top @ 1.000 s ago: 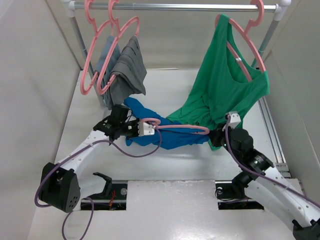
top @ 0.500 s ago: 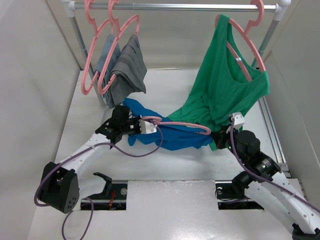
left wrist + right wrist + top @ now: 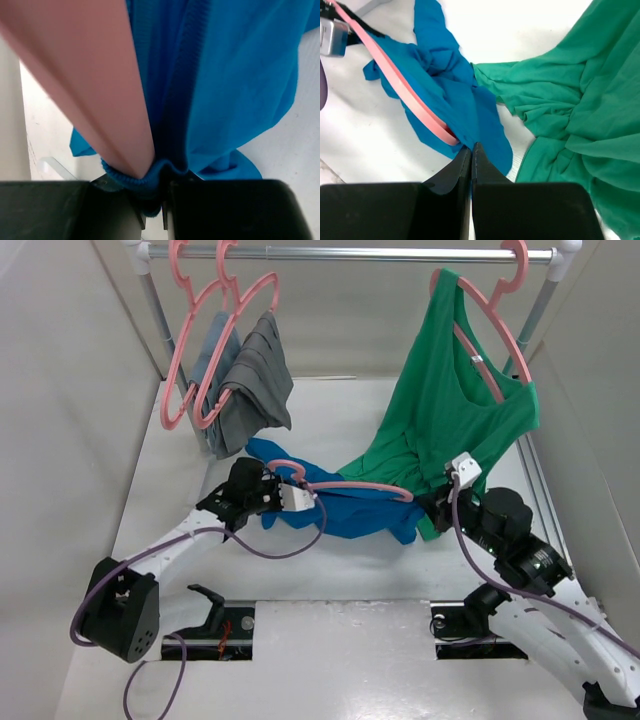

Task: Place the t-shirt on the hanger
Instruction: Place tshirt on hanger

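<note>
The blue t-shirt (image 3: 345, 512) lies bunched on the white table between both arms, with the pink hanger (image 3: 360, 485) running across it. My left gripper (image 3: 290, 492) is shut on the t-shirt's ribbed collar (image 3: 125, 176), which wraps the hanger's end (image 3: 85, 65). My right gripper (image 3: 425, 508) is at the hanger's other end. In the right wrist view its jaws (image 3: 471, 150) are closed on the t-shirt's blue cloth (image 3: 445, 95), right beside the hanger's tip (image 3: 447, 136). Most of the hanger's frame is in plain view on the shirt.
A green sleeveless top (image 3: 450, 410) hangs from the rail (image 3: 350, 254) on a pink hanger, its hem pooling on the table by my right gripper (image 3: 570, 100). Grey garments (image 3: 250, 380) hang on pink hangers at the back left. White walls stand on both sides.
Both grippers have moved a little toward the back with the hanger and t-shirt between them. The hanger's hook end has risen and the right wrist has shifted up.
</note>
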`<state>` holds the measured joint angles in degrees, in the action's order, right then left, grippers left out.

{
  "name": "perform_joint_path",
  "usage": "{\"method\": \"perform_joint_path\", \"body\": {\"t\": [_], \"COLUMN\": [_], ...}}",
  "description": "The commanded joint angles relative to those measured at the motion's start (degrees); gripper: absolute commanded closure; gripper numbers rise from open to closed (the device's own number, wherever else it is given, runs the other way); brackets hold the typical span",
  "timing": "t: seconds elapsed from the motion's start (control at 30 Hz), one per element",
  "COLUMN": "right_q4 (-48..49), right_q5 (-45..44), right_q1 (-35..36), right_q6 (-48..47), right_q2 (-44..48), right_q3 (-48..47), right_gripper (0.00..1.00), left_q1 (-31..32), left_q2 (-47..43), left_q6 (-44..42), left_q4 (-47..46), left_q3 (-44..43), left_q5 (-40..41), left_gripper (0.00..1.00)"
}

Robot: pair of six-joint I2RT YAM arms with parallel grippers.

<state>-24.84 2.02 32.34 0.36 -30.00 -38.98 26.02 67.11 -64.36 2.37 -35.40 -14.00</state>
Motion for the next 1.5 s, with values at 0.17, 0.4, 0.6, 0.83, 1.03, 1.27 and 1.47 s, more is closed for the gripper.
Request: {"method": "perform_joint_path", "body": {"t": [0.17,0.4,0.6,0.83,1.03,1.27,1.47], "right_q4": [-2.58,-6.35,-7.59,6.27,14.2,11.14,2.27], "right_q5": [-9.04,-11.51,-8.36,26.66,29.36,24.27,16.97], "right_q1": [-0.96,-0.96,-0.96,-0.96,1.4,3.96,0.2], "right_q6": [-1.95,-2.03,-6.5,-9.76,-8.36,-9.68,-11.78], "right_q2": [2.66,4.33,6.18,-2.24,-8.66,-13.16,-15.17], "right_q3": [-3.03,-5.13,-9.97,-8.22,-11.63,-11.48,-9.09], "right_gripper": [1.0,1.0,1.0,1.0,1.0,1.0,0.62], "left_q1": [-5.45,-5.45,-5.45,3.57,7.11,8.96,12.12], "left_q2": [-2.16,-0.05,1.0,-0.05,3.28,2.23,-2.15], "left_q6": [-2.18,-5.69,-7.8,-9.12,-2.71,6.08,5.66], "left_q4": [5.63,5.1,4.48,6.77,13.52,22.67,27.15], "left_q3": [2.53,5.76,6.48,5.96,0.42,-10.56,-14.0], "left_q5": [13.72,18.91,20.77,23.65,21.56,9.09,3.55], "left_gripper": [1.0,1.0,1.0,1.0,1.0,1.0,1.0]}}
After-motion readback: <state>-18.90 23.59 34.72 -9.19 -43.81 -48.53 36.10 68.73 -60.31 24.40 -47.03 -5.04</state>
